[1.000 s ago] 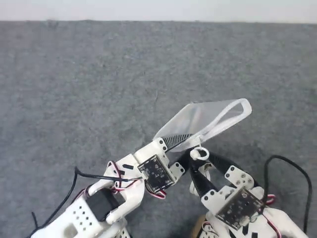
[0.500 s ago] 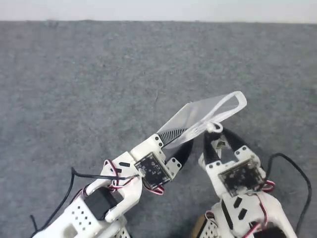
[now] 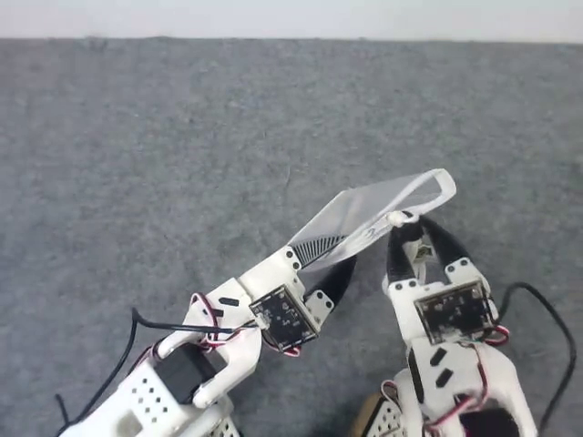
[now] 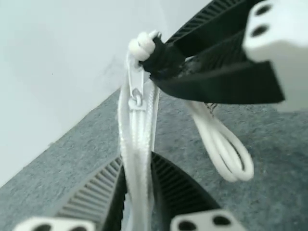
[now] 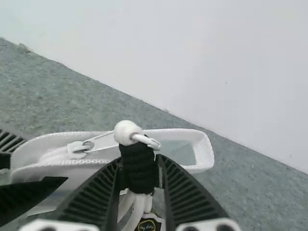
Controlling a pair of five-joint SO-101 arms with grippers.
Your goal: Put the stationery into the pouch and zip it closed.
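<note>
**Both grippers clamped on the pouch**

Low in the centre of the high view, the left gripper (image 3: 326,261) is closed tight on the near end of the translucent white pouch (image 3: 364,214). The pouch is held at a slant, running up towards the right of centre over the grey felt table (image 3: 137,137). Just to its right, the right gripper (image 3: 407,229) is pinched on the zip pull (image 3: 398,218), a white bead at the pouch's top edge. The slider (image 5: 77,148) sits just beside the bead along the zip. A white cord loop (image 4: 226,151) hangs by the right gripper's fingers.
</note>
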